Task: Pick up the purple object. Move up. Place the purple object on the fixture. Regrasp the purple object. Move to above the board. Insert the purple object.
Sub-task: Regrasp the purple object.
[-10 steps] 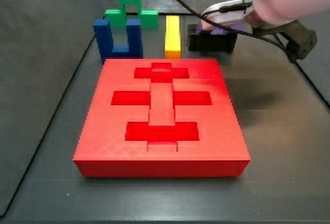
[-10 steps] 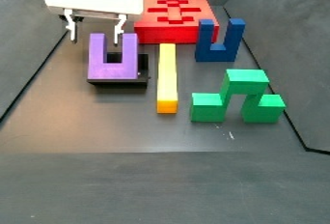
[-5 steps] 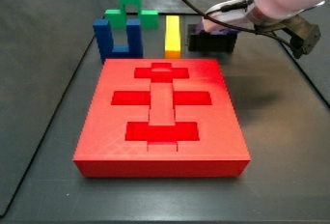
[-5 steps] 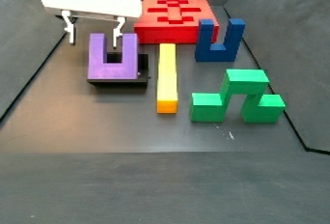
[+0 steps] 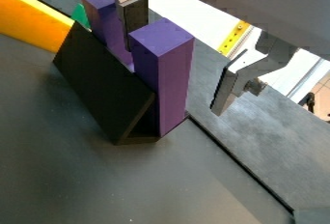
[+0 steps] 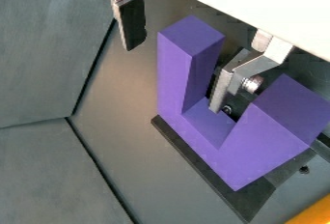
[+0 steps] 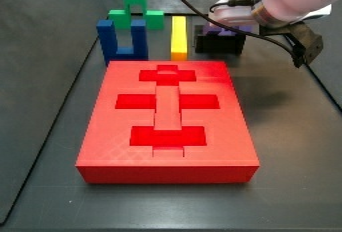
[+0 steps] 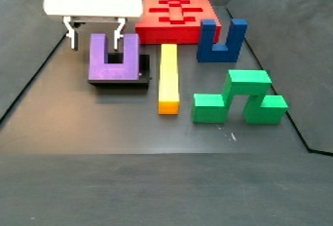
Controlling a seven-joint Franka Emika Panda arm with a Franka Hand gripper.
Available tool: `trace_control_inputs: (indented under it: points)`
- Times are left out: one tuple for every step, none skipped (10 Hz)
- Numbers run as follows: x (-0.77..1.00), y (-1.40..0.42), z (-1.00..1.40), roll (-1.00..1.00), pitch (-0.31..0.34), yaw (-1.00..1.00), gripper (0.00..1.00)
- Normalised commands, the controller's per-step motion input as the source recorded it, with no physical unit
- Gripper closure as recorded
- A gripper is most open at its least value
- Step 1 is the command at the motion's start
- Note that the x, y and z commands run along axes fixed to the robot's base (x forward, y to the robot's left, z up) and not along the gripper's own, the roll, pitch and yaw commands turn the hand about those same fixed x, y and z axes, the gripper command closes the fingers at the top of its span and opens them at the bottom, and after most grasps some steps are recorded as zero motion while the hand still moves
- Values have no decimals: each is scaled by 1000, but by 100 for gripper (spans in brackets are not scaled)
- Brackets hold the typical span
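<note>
Purple object [image 8: 112,59] sitting upright on fixture [image 8: 121,80], prongs pointing up; pincer [image 8: 95,35] hanging spread, straddling one prong.

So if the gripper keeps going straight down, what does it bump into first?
Probably the purple object. The gripper hangs open just above it, fingers astride one upright prong, so it likely slides around that prong before reaching the fixture.

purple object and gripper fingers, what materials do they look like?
Purple object, standing on the fixture: likely matte plastic, with uniform colour, crisp edges and no glare. Gripper straddling one prong: fingers look like brushed metal, silver and faintly reflective, with dark pads, probably rubber.
</note>
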Motion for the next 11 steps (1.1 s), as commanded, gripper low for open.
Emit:
trace_control_inputs:
  points:
    - [0, 0, 0, 0, -6, 0, 0]
    - [0, 0, -231, 6, -86, 0, 0]
    - [0, 0, -209, 11, -54, 0, 0]
    - [0, 0, 0, 0, 6, 0, 0]
    - [166, 0, 0, 0, 126, 0, 0]
    - [303, 0, 0, 26, 257, 0, 0]
    - [0, 0, 0, 0, 0, 0, 100]
    - [0, 0, 0, 0, 0, 0, 100]
    - [0, 0, 0, 0, 0, 0, 100]
    - [0, 0, 0, 0, 0, 0, 100]
    - [0, 0, 0, 0, 0, 0, 100]
